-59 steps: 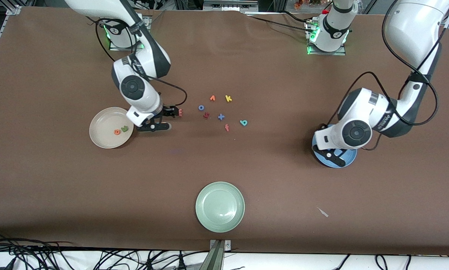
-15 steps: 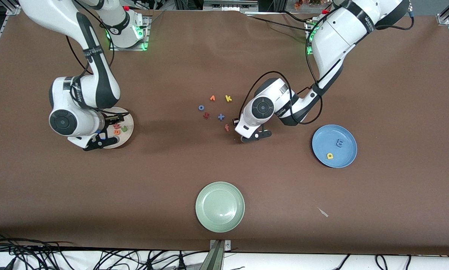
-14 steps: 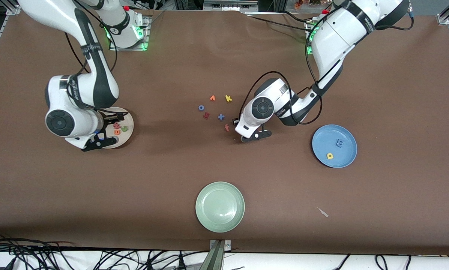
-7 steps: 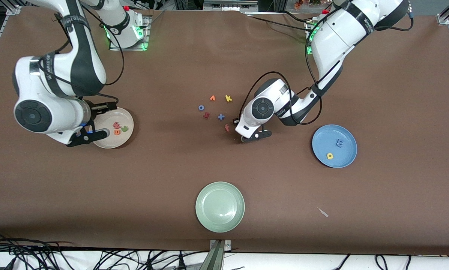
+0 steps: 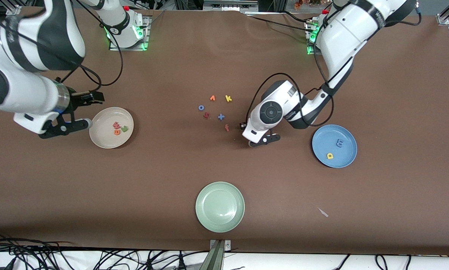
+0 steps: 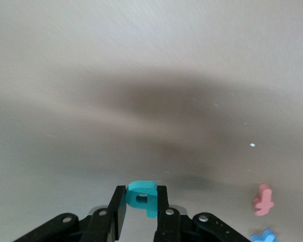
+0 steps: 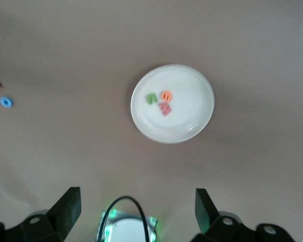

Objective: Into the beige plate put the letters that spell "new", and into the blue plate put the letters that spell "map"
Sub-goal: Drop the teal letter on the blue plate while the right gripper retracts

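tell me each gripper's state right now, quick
left gripper: shut on the teal "p", over the table.
right gripper: open, empty, raised beside the beige plate.

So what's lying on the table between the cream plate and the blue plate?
The front view shows a cluster of small leftover letters between the cream plate and blue plate, plus the left gripper pinching the teal letter.
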### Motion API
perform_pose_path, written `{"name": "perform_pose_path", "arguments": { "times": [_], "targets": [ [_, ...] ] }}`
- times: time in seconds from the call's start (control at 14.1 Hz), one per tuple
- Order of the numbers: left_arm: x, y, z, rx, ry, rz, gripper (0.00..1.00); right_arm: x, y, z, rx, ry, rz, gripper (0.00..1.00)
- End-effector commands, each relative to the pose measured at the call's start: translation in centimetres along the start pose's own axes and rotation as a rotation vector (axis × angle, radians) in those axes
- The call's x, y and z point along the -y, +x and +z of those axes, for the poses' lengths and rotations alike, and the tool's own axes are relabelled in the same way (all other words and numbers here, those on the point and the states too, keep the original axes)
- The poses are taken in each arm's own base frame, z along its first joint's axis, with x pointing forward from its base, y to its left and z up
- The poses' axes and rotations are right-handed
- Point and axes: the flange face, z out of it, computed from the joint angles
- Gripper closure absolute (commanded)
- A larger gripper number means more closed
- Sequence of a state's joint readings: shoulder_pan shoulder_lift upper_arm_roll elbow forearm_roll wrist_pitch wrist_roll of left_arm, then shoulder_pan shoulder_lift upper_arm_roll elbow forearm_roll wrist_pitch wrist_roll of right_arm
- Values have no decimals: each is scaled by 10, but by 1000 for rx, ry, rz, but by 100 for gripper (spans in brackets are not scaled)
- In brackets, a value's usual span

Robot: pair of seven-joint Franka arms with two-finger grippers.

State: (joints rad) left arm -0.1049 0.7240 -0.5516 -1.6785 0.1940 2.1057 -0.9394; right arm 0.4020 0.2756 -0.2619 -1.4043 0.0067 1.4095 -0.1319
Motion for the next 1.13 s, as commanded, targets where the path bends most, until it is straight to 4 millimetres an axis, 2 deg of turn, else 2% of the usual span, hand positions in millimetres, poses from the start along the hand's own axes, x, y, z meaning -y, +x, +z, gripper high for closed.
{"name": "perform_pose_path", "arguments": {
  "times": [0.0, 0.07, 0.28, 0.35, 0.42, 0.57, 0.64, 0.71, 0.78, 0.85, 0.99, 1.06],
  "targets": [
    [52, 21, -35, 26, 70, 109, 88, -28, -39, -36, -117, -3, 28, 0],
    [73, 35, -41, 41, 81, 141, 87, -42, -51, -43, -138, 21, 47, 0],
    [140, 72, -66, 64, 77, 223, 86, -45, -71, -41, -141, 27, 52, 0],
    [162, 85, -71, 65, 64, 248, 86, -47, -71, -40, -148, 27, 60, 0],
    [183, 96, -72, 75, 57, 279, 86, -54, -75, -41, -154, 29, 84, 0],
    [226, 117, -58, 78, 118, 319, 85, -57, -79, -40, -153, 28, 95, 0],
    [239, 125, -50, 83, 133, 332, 81, -57, -82, -39, -151, 23, 98, 0],
    [243, 127, -47, 88, 135, 339, 61, -58, -80, -31, -136, 26, 101, 0],
    [244, 127, -45, 91, 138, 339, 22, -63, -81, -24, -135, 30, 112, 0],
    [245, 128, -47, 90, 138, 336, 0, -67, -83, -19, -147, 31, 121, 0],
    [244, 126, -57, 87, 147, 338, 0, -66, -85, -17, -146, 28, 120, 0],
    [243, 123, -69, 79, 152, 349, 0, -66, -85, -18, -147, 27, 140, 0]
  ]
}}
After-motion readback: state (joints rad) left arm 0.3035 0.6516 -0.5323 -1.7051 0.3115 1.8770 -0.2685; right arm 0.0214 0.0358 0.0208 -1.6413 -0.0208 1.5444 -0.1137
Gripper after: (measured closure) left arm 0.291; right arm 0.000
